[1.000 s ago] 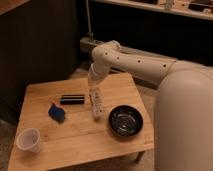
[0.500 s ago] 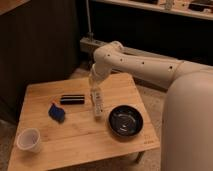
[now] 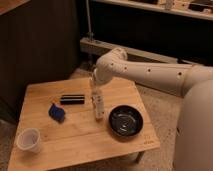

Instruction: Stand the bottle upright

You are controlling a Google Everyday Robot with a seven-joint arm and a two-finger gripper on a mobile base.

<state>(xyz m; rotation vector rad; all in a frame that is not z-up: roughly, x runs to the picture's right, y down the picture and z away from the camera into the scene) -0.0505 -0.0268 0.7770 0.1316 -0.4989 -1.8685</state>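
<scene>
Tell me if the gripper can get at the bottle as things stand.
It already has it. The gripper is holding the bottle over the middle of the wooden table. The black bar and black bowl sit apart to either side.

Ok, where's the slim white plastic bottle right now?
Camera view: slim white plastic bottle over mid-table, between black rectangular bar and black bowl, held in the gripper.
</scene>
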